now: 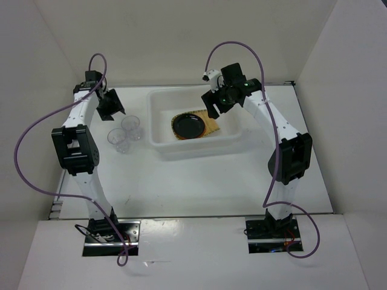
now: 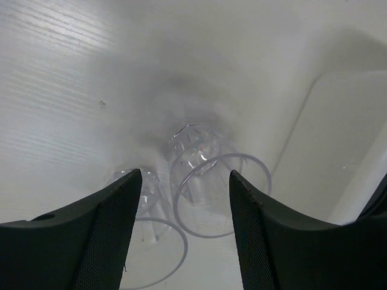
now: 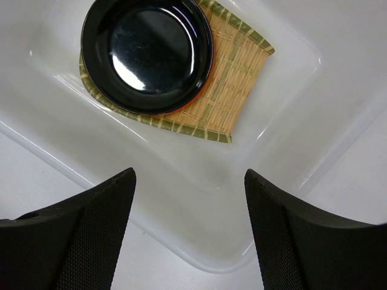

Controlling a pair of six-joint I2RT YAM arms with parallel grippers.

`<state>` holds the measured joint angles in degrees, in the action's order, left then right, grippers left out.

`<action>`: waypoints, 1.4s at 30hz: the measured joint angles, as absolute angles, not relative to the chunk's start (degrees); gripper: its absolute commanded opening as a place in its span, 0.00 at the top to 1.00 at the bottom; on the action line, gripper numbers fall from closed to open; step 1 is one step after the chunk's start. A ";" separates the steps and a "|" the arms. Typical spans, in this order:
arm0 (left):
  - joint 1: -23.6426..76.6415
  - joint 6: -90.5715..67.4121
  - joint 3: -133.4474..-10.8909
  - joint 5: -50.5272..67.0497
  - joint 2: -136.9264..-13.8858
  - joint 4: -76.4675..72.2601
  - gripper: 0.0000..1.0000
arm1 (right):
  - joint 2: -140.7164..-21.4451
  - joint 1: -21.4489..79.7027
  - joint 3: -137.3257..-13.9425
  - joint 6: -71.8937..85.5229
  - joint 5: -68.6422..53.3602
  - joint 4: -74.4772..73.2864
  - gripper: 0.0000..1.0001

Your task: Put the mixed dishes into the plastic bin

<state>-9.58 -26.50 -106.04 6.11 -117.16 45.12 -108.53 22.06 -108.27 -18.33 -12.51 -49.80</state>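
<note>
The plastic bin [image 1: 199, 147] stands at mid-table. Inside lies the bamboo tray [image 1: 213, 124] with the black plate [image 1: 190, 125] on it. In the right wrist view the black plate [image 3: 148, 54] covers the tray's rounded end [image 3: 233, 78], and a thin orange edge [image 3: 181, 112] shows under the plate. Two clear glass cups [image 1: 131, 125] [image 1: 119, 140] stand upright left of the bin. My left gripper [image 1: 111, 107] is open above them, with the cups [image 2: 193, 145] [image 2: 151, 199] below its gap [image 2: 184, 175]. My right gripper [image 1: 212, 106] is open and empty over a bin corner [image 3: 189, 175].
White walls enclose the table on three sides. The bin's wall [image 2: 344, 151] shows just right of the cups. The two cups stand close together, almost touching.
</note>
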 measured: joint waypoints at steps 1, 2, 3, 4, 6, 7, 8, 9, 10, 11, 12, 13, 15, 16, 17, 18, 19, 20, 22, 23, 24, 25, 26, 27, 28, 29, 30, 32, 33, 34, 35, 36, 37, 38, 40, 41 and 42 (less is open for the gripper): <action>-9.58 -25.43 -105.97 6.00 -117.16 45.58 0.33 | -108.53 21.98 -108.27 -18.33 -12.56 -49.80 0.22; -9.58 -24.75 -105.97 5.93 -117.16 45.87 0.33 | -108.53 21.89 -108.27 -18.33 -12.60 -49.80 0.22; -9.58 -23.92 -105.97 5.82 -117.16 45.89 0.33 | -108.53 21.80 -108.27 -18.33 -12.64 -49.80 0.22; -9.58 -23.16 -105.95 5.80 -117.16 45.87 0.34 | -108.53 21.69 -108.27 -18.33 -12.67 -49.80 0.22; -9.58 -22.15 -105.49 5.76 -117.16 45.78 0.37 | -108.53 21.63 -108.27 -18.33 -12.67 -49.80 0.22; -9.58 -21.47 -105.12 5.76 -117.16 45.71 0.38 | -108.53 21.58 -108.27 -18.33 -12.67 -49.78 0.22; -9.58 -21.06 -104.62 5.80 -117.16 45.50 0.40 | -108.53 21.56 -108.27 -18.33 -12.64 -49.78 0.22; -9.58 -20.88 -104.09 5.82 -117.16 45.36 0.41 | -108.53 21.56 -108.27 -18.33 -12.67 -49.80 0.22; -9.58 -20.67 -103.44 5.85 -117.16 45.36 0.41 | -108.53 21.58 -108.27 -18.33 -12.64 -49.78 0.22; -9.47 -20.38 -102.87 5.85 -117.16 45.34 0.41 | -108.53 21.56 -108.27 -18.33 -12.64 -49.80 0.22; -9.32 -19.84 -102.45 5.87 -117.16 45.39 0.41 | -108.53 21.58 -108.27 -18.33 -12.64 -49.80 0.22; -9.28 -19.62 -101.95 5.87 -117.16 45.28 0.41 | -108.53 21.58 -108.27 -18.33 -12.67 -49.80 0.22; -9.17 -19.53 -101.25 5.87 -117.19 45.30 0.41 | -108.53 21.58 -108.27 -18.33 -12.64 -49.80 0.22; -9.17 -19.49 -101.08 5.87 -117.27 45.32 0.41 | -108.53 21.58 -108.27 -18.33 -12.64 -49.80 0.22; -9.17 -19.44 -100.97 5.87 -117.40 45.28 0.41 | -108.53 21.56 -108.27 -18.33 -12.64 -49.80 0.22; -9.06 -19.44 -100.97 5.87 -117.56 45.28 0.41 | -108.53 21.56 -108.27 -18.33 -12.64 -49.80 0.22; -8.84 -19.44 -100.97 5.87 -117.80 45.19 0.41 | -108.53 21.56 -108.27 -18.35 -12.64 -49.80 0.22; -8.78 -19.42 -100.97 5.87 -118.06 45.06 0.41 | -108.53 21.56 -108.27 -18.39 -12.67 -49.80 0.22; -8.51 -19.42 -101.34 5.87 -119.07 45.10 0.41 | -108.53 21.56 -108.27 -18.48 -12.64 -49.80 0.22; -8.29 -19.42 -101.78 5.85 -119.85 45.06 0.41 | -108.53 21.54 -108.27 -18.50 -12.64 -49.80 0.22; -7.99 -19.42 -102.32 5.85 -120.70 45.08 0.43 | -108.53 21.54 -108.25 -18.50 -12.67 -49.80 0.22; -7.68 -19.40 -103.04 5.89 -121.62 45.23 0.45 | -108.53 21.54 -108.20 -18.52 -12.64 -49.82 0.22; -7.25 -19.42 -103.77 5.91 -122.56 45.25 0.47 | -108.53 21.54 -108.18 -18.52 -12.64 -49.82 0.22; -6.79 -19.44 -104.40 5.85 -123.42 45.25 0.56 | -108.53 21.54 -108.16 -18.52 -12.64 -49.80 0.22; -6.31 -19.20 -104.84 5.67 -124.09 45.25 0.62 | -108.53 21.47 -108.14 -18.52 -12.67 -49.82 0.22; -5.96 -19.53 -105.06 5.69 -124.49 45.36 0.68 | -108.53 21.45 -108.01 -18.52 -12.67 -49.78 0.22; -5.50 -19.49 -105.16 5.58 -124.79 45.58 0.81 | -108.53 21.37 -107.90 -18.52 -12.67 -49.80 0.22; -4.89 -20.23 -105.32 4.99 -124.88 45.87 0.92 | -108.53 21.21 -107.46 -18.52 -12.64 -49.82 0.22; -4.54 -20.16 -105.78 4.54 -124.88 46.17 0.96 | -108.53 21.17 -107.26 -18.52 -12.64 -49.82 0.22; -4.27 -20.01 -106.24 3.90 -124.90 46.52 0.99 | -108.53 21.10 -107.22 -18.57 -12.62 -49.87 0.22; -4.12 -20.03 -106.74 3.29 -124.90 46.81 1.00 | -108.53 21.08 -107.22 -18.68 -12.64 -49.87 0.22; -4.05 -20.10 -107.46 2.70 -124.90 47.20 1.00 | -108.53 21.06 -107.22 -18.74 -12.64 -49.84 0.22; -4.10 -20.16 -108.22 2.02 -124.90 47.62 1.00 | -108.53 21.06 -107.22 -18.81 -12.64 -49.82 0.22; -4.21 -20.21 -109.21 1.41 -124.90 48.18 1.00 | -108.53 21.06 -107.22 -18.94 -12.64 -49.84 0.22; -4.78 -20.84 -111.81 0.47 -124.90 49.65 1.00 | -108.53 21.06 -107.22 -18.98 -12.64 -49.91 0.22; -5.15 -21.19 -113.65 -0.03 -124.90 50.81 1.00 | -108.53 21.06 -107.22 -18.98 -12.64 -49.89 0.22; -5.58 -21.41 -115.61 -0.43 -124.90 51.96 1.00 | -108.53 21.06 -107.22 -18.98 -12.64 -49.89 0.22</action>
